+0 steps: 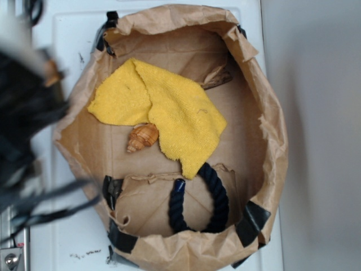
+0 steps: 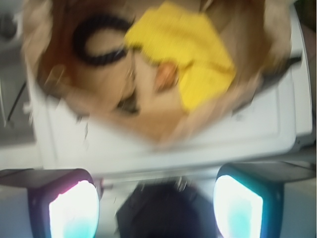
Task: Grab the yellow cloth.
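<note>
Approach stage, I'd say: the jaws hang spread and empty outside the paper bag (image 1: pixel 271 141). The yellow cloth (image 1: pixel 169 110) lies inside toward eleven o'clock, touching the seashell (image 1: pixel 142 137); next, reach in over it.

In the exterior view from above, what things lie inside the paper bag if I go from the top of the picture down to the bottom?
Yellow cloth → seashell → dark rope loop, all inside the brown paper bag.

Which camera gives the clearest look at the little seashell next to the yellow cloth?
The exterior view: the seashell is sharp, its ridges visible, touching the yellow cloth. The wrist view shows only a blurred orange blob beside it.
</note>
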Tool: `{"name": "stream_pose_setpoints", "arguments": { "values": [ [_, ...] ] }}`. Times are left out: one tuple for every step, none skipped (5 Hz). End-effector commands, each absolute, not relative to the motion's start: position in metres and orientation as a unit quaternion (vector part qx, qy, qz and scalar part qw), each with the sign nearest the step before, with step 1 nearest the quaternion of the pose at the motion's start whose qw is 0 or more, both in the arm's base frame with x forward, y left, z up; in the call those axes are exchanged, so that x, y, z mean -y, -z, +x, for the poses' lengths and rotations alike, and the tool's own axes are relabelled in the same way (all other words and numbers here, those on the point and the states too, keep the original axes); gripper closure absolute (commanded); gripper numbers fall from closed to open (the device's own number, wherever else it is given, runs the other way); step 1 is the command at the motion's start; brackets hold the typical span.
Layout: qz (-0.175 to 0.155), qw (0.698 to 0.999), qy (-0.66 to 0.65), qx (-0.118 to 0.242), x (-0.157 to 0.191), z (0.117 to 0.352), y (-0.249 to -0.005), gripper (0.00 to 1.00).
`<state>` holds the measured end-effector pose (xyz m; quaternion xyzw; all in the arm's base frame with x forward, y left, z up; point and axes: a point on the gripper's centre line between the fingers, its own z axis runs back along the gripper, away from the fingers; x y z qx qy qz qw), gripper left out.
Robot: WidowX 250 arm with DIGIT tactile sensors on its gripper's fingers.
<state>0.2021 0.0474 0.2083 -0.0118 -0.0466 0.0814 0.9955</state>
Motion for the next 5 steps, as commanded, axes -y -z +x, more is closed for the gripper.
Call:
{"name": "stream_pose_setpoints", "arguments": {
  "values": [
    [0.039, 0.989, 0.101, 0.099, -0.083, 0.262, -0.187, 0.00],
    [0.034, 0.985, 0.122, 0.114, -0.078, 0.273, -0.198, 0.00],
    [0.034, 0.985, 0.122, 0.114, -0.078, 0.273, -0.198, 0.00],
    [0.034, 0.985, 0.122, 0.114, -0.078, 0.273, -0.198, 0.00],
    [0.034, 0.985, 0.122, 0.114, -0.078, 0.273, -0.198, 0.00]
  ]
}}
